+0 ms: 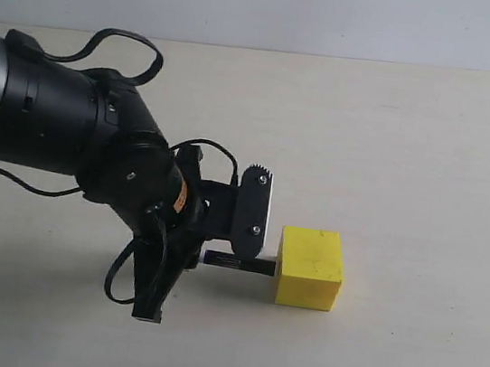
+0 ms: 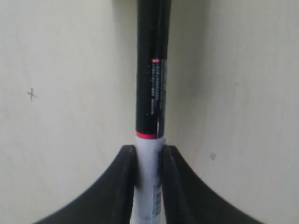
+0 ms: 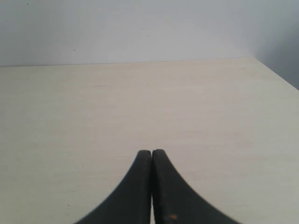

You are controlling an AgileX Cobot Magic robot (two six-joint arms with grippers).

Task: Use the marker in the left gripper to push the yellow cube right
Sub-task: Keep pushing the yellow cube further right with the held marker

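Observation:
The yellow cube [image 1: 310, 267] rests on the pale table, right of centre in the exterior view. The black left arm reaches in from the left, and my left gripper [image 1: 242, 238] is shut on the marker [image 1: 238, 263], which lies level and points right. The marker's black end meets the cube's left face. In the left wrist view the marker [image 2: 150, 98] runs out from between the two fingers [image 2: 125, 179], white barrel clamped, red ring and black cap beyond; a bit of the cube shows at the top edge there. My right gripper [image 3: 152, 153] is shut on nothing and is out of the exterior view.
The pale table [image 1: 414, 152] stretches right of and behind the cube, ending at a grey wall [image 1: 342, 15]. Black cables [image 1: 127, 48] loop over the left arm's wrist. The table's right edge [image 3: 275, 77] shows in the right wrist view.

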